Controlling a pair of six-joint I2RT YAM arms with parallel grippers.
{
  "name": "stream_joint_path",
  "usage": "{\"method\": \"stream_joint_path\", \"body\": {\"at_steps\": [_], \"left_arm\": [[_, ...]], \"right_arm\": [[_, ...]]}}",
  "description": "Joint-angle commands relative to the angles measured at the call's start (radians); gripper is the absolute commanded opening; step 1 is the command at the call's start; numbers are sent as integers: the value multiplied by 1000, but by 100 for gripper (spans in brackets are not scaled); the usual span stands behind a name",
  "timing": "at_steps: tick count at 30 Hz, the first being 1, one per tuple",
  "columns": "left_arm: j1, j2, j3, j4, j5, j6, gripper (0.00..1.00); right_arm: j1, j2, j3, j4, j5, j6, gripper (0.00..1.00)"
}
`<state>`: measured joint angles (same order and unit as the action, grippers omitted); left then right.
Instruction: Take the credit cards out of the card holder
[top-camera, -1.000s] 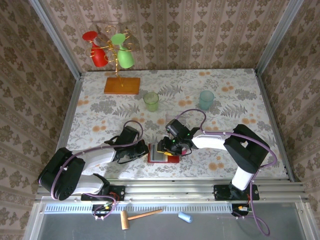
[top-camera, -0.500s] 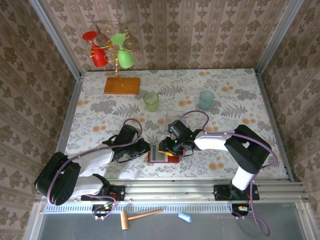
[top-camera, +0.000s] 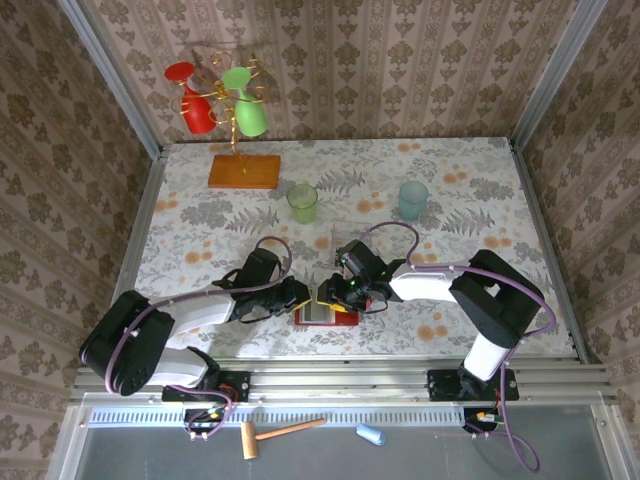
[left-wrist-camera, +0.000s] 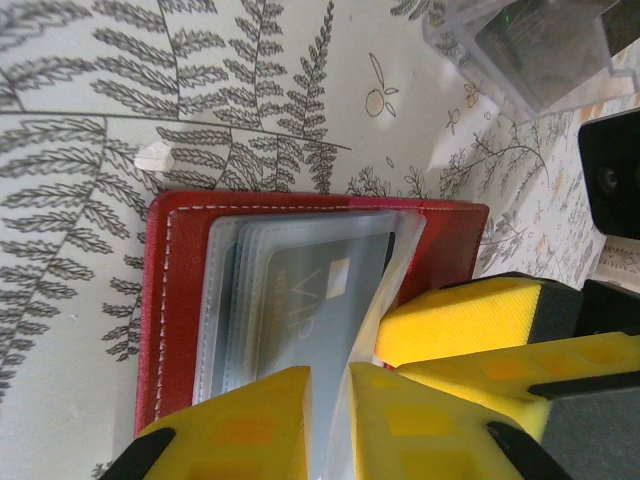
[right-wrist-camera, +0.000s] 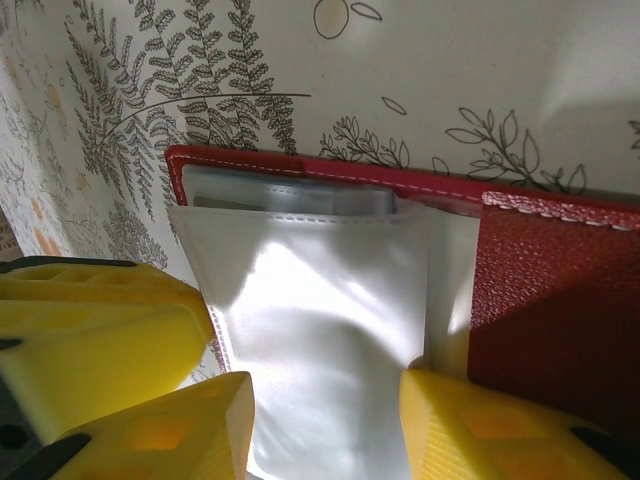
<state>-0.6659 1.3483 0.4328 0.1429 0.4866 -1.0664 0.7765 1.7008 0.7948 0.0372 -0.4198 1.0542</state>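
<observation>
Top view, L to R: the left gripper (top-camera: 301, 296) sat low on the fern-print table (top-camera: 200, 235) at the L edge of the card holder (top-camera: 326, 316). The holder lay open & flat near the front edge, between the 2 arms. The right gripper (top-camera: 326, 292) was over its far edge, close to the left one.

Left wrist cam: the holder's red cover (left-wrist-camera: 172, 300) was spread open, w/ clear sleeves (left-wrist-camera: 235, 300) fanned up. One grey credit card (left-wrist-camera: 315, 300) marked "VIP" was inside a sleeve. The left gripper (left-wrist-camera: 329, 388) was nearly closed, w/ a thin sleeve edge in the slit. Can't tell if it was pinched or loose.

Right wrist cam: the right gripper (right-wrist-camera: 326, 400) was approx half open, w/ a pale sleeve (right-wrist-camera: 320, 300) across the gap, touching both fingers. Can't tell if it was clamped. The red cover (right-wrist-camera: 555, 300) was to the R.
</observation>
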Motion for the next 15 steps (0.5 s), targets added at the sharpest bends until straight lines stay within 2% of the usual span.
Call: {"method": "stream_joint_path", "body": {"at_steps": [1, 15], "left_arm": [[-8, 21, 14, 43, 28, -14, 17], [-12, 38, 20, 64, 40, -18, 14]], "right_arm": [[-6, -20, -17, -6, 5, 13, 43], [-5, -58, -11, -39, 20, 7, 43]]}}
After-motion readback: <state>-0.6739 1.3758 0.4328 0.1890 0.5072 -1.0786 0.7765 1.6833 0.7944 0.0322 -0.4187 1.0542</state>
